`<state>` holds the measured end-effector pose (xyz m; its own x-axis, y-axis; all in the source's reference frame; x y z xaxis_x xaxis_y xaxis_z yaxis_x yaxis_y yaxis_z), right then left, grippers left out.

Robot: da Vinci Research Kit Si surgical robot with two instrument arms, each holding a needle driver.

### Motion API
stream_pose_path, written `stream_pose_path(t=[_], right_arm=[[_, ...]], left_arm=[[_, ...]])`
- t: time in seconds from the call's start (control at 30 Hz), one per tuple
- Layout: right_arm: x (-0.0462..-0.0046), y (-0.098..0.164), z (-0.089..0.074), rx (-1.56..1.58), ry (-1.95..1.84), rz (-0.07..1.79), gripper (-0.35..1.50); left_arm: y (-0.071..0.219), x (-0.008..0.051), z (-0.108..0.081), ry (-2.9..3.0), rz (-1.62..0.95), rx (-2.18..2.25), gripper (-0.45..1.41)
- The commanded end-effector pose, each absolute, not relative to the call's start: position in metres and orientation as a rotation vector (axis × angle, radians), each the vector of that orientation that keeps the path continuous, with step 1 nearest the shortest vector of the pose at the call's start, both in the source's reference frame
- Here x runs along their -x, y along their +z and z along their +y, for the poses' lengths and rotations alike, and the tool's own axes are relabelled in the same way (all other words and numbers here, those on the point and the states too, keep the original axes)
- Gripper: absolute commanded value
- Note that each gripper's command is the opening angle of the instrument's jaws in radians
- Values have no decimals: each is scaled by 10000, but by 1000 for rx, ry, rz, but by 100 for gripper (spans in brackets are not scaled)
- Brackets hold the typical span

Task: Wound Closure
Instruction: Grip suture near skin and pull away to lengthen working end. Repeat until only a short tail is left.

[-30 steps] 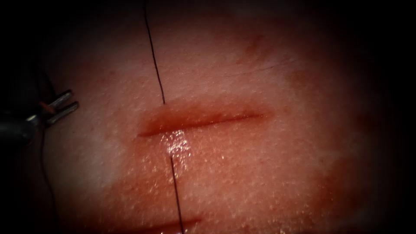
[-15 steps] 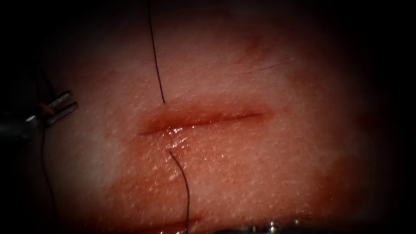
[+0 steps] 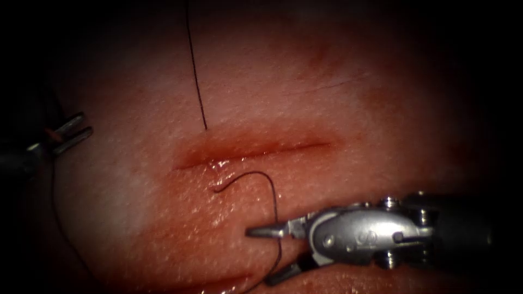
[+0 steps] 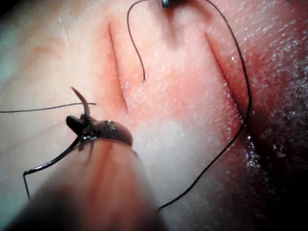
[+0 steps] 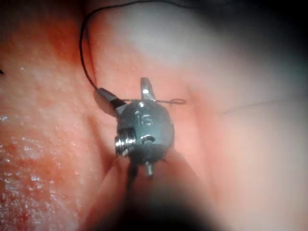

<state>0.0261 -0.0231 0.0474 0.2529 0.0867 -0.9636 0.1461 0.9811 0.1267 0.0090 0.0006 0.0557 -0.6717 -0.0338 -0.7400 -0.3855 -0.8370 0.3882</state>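
Two claws sit well apart. Our left claw (image 3: pixel 84 124), left of the cut (image 3: pixel 256 151), grips the needle (image 4: pixel 83 103) near its point, clear of the tissue (image 3: pixel 354 98). Our right claw (image 3: pixel 262 256) gapes below the cut, with slack thread (image 3: pixel 272 201) running between its jaws. We judge any grip should close squarely on thread alone. Bare tissue gives us room rightward, though the loop crowds us.

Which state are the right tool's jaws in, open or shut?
Open. In the endoscope view the right tool has its two jaws spread apart, with the thread running between them, below the cut in the tissue.
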Motion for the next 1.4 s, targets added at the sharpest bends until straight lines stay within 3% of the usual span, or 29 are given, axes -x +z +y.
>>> stream_pose_path(t=[0.03,0.17,0.37,0.53,0.97,1.3,1.4], right_arm=[[-250,464,-241,-211,-49,1335,147],[-193,413,-247,-248,-50,1390,147],[-171,400,-213,-246,-2,1423,134],[-221,457,-181,-157,22,1397,147],[-305,604,-151,-37,-41,1374,147],[-327,614,-169,-103,-5,1388,142],[-330,611,-170,-106,-5,1391,128]], left_arm=[[562,-86,9,2584,789,1159,-45],[564,-91,9,2586,790,1156,-45],[565,-88,9,2585,790,1153,-45],[565,-85,7,2584,795,1149,-45],[566,-86,0,2588,796,1145,-45],[566,-86,-5,2584,790,1142,-45],[566,-87,-5,2584,792,1142,-45]])
